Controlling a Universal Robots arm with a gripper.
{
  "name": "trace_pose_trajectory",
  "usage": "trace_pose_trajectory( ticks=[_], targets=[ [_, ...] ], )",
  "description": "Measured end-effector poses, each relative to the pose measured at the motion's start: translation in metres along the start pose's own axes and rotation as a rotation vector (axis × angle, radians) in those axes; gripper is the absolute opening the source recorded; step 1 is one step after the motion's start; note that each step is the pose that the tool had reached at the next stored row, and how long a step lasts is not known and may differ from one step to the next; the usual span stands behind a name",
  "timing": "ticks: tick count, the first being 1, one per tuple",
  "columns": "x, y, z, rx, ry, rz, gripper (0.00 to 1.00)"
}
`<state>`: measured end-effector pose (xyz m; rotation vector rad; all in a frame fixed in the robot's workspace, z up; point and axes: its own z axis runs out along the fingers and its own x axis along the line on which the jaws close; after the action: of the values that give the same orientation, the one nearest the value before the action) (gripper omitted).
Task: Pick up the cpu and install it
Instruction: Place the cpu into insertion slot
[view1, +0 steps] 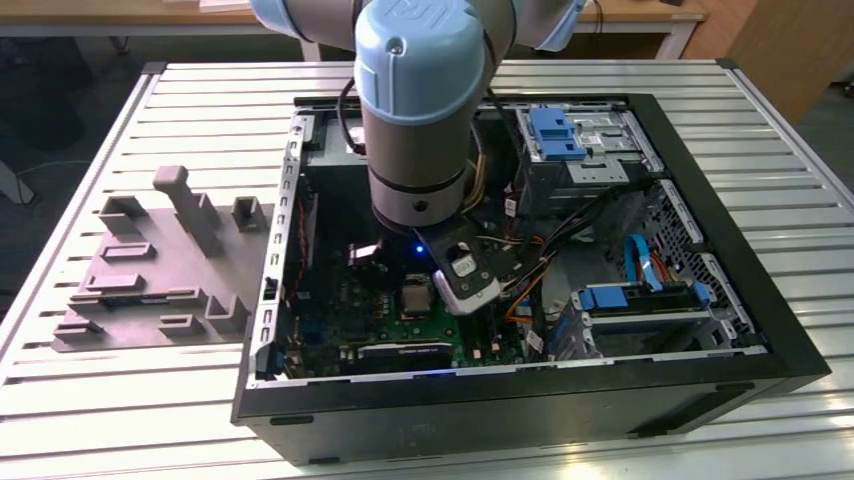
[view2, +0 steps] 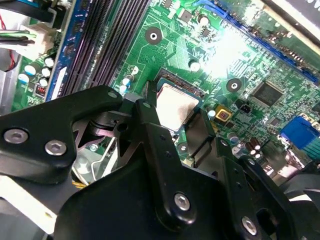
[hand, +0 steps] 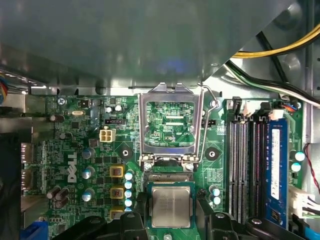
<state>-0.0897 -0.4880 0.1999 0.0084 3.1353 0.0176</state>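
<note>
- The computer case (view1: 747, 330) lies open on its side, with the arm reaching into it.
- On the motherboard (hand: 75, 150), the socket's load plate (hand: 170, 92) is swung up and not yet shut.
- The gripper (view2: 175, 114) is set narrow, with its fingers (view2: 149, 107) against two opposite edges of the cpu.
- The cpu (hand: 171, 207) is held level just above the socket (hand: 170, 177). By judgement, it is not yet placed, released or locked.

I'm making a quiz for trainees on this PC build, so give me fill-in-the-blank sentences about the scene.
1. The board under the cpu is coloured ___.
2. The socket's metal frame is swung ___, not closed over the cpu.
3. The grey tray lies to the exterior view's ___ of the case.
Missing words: green; open; left.
</note>
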Motion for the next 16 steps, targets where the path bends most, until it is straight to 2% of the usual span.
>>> trace_pose_trajectory(
  ticks=[8,16],
  targets=[
    [0.0004,0.0,0.0013,0.0,0.0,0.0,0.47],
    [0.0014,-0.0001,0.0058,0.0,0.0,0.0,0.47]
  ],
)
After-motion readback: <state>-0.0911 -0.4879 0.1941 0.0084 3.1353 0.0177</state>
